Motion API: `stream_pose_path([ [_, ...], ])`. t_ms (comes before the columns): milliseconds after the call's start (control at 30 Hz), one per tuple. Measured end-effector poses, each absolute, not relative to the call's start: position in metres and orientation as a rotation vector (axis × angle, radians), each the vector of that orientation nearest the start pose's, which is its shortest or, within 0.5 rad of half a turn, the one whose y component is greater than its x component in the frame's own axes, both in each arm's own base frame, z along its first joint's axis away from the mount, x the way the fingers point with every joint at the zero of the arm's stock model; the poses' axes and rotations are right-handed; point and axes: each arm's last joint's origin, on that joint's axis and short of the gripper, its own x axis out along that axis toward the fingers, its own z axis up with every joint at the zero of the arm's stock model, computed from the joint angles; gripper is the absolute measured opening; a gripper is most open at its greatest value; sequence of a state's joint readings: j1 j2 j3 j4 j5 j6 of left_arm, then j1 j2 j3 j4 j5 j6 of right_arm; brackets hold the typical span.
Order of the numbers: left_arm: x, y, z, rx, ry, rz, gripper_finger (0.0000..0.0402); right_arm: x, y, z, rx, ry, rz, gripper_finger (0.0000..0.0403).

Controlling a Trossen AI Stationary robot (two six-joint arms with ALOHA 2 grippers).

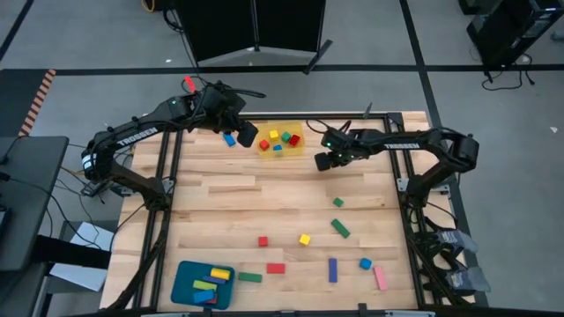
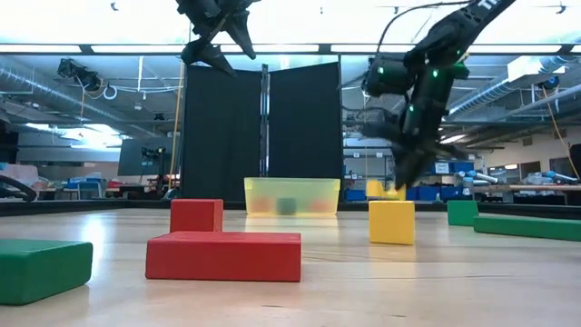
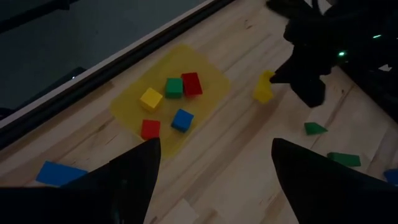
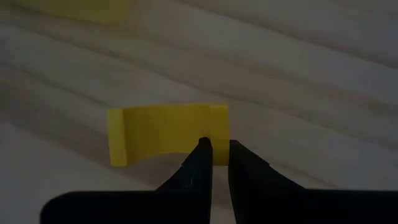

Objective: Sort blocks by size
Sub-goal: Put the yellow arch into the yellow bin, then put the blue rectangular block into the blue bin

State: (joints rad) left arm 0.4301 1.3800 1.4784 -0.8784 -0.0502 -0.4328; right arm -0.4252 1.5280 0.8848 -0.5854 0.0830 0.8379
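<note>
Several small blocks, red, yellow, green and blue, lie in the translucent yellow tray at the table's far side. A blue block lies on the table left of the tray. My left gripper hangs open and empty, high above the tray's left side; its open fingers frame the tray in the left wrist view. My right gripper, right of the tray, is shut on a yellow block with a curved cut in it. That block also shows in the left wrist view. My right gripper pinches the yellow block at one end between its two fingers. The fingers slant down from the table's right side. In the low view the block seems to hang just clear of the table beside the tray.
More blocks are scattered over the near half: green pieces, a red cube, a yellow cube, a red bar, a purple bar, a blue cube, a pink bar. A teal tray with bars sits near left.
</note>
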Motion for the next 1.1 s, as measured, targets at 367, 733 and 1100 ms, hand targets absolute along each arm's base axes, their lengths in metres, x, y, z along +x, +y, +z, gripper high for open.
stream_pose_path([
  [367,0.251,0.117,0.378,-0.551,0.667,0.619,0.0314,0.277,-0.097,0.243,0.887,0.587,-0.774,0.0037],
  [733,0.245,0.113,0.386,-0.573,0.632,0.6,0.0314,0.344,-0.137,0.233,0.858,0.488,-0.821,0.0076],
  [1100,0.215,0.102,0.384,-0.565,0.768,0.744,0.0314,0.348,-0.147,0.259,0.746,0.414,-0.828,0.023],
])
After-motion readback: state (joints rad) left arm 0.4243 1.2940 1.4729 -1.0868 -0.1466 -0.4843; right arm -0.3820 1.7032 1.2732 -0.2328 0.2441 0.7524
